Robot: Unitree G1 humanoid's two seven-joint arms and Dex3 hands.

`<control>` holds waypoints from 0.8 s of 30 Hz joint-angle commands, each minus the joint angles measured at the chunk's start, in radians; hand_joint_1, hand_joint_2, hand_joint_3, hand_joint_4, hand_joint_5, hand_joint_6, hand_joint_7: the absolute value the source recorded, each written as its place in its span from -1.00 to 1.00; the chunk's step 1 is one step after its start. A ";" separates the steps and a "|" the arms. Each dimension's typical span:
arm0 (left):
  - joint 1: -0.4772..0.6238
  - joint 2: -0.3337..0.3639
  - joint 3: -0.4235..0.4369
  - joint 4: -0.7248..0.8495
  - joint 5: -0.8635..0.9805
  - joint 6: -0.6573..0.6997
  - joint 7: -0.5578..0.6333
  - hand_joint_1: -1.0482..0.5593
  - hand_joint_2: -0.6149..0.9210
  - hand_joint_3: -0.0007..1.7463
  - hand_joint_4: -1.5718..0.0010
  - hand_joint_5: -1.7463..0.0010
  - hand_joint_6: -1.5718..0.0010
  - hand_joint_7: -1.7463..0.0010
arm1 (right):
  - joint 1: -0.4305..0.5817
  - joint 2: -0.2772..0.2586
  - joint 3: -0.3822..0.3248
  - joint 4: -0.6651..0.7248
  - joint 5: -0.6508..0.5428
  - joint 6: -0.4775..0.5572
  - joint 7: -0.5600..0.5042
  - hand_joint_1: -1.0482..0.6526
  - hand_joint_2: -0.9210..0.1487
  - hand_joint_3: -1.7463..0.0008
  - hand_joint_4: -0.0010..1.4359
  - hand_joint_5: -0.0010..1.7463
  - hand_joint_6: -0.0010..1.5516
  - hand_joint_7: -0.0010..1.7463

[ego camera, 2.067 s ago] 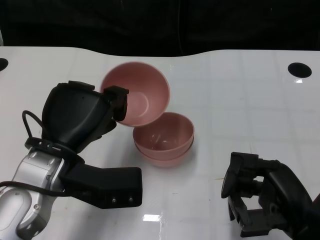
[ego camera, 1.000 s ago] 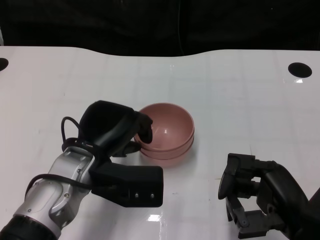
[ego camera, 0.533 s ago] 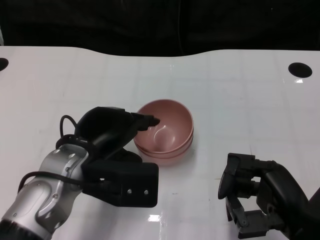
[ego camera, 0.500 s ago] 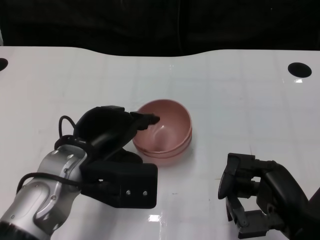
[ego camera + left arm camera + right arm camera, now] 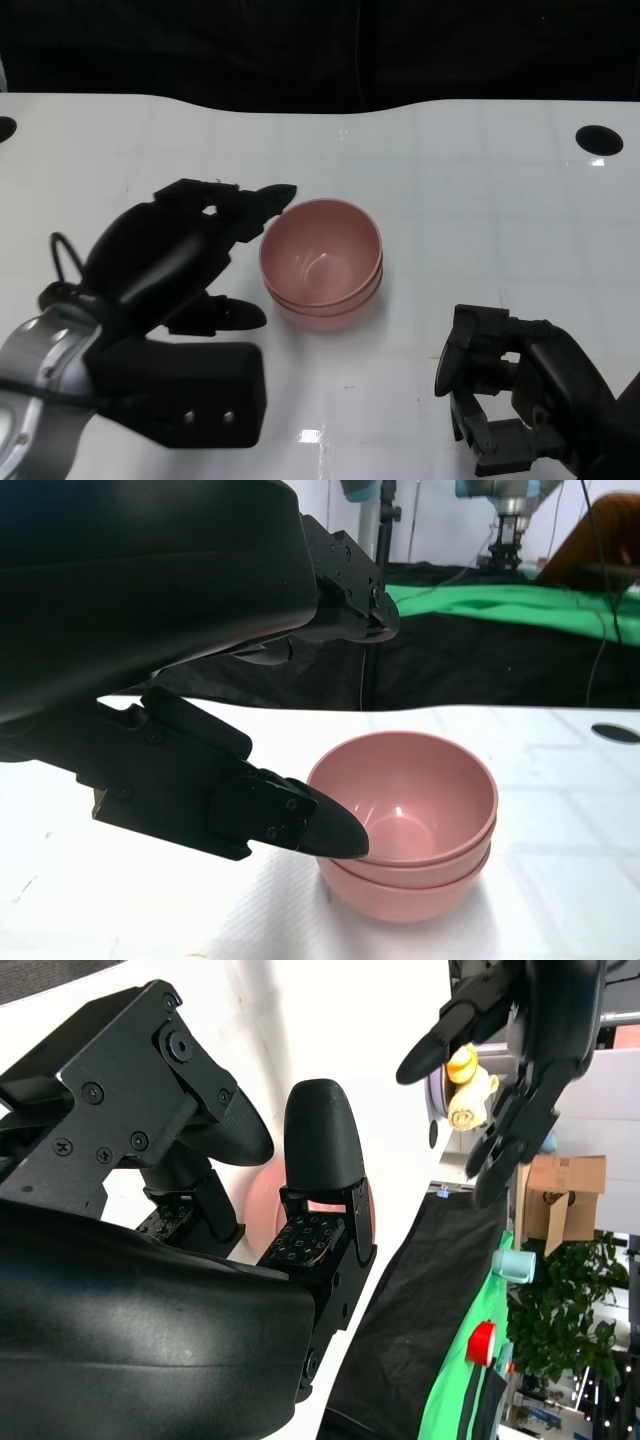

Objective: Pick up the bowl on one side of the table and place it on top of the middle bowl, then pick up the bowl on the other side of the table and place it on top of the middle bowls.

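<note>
You have a white table (image 5: 480,200) in front of you with the pink bowl stack (image 5: 321,262) sitting near its middle, upright, rims nested; in the left wrist view three rims show clearly, one above the other. No loose bowl shows on either side of the table, so I judge the stacking is done or nearly so. The relation that matters is this: the stack lies just to the right of your left hand (image 5: 190,255) and a little farther from you, with the fingertips reaching toward its left rim, close beside it but apparently apart. That hand has its fingers spread and holds nothing. Your right hand (image 5: 510,385) sits well apart from the stack, nearer to you and off to the right, fingers curled in with nothing between them as far as the head view shows. The left hand is plainly the nearer one, so any clearing move should draw it left and toward you, away from the rim, to avoid nudging the stack.
</note>
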 commanded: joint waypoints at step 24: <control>0.453 -0.327 0.281 -0.270 -1.073 0.217 0.004 0.05 0.67 -0.12 0.10 -0.57 0.08 -0.25 | 0.011 -0.015 -0.037 -0.023 0.041 0.029 0.033 0.19 0.08 -0.70 0.23 0.89 0.07 0.59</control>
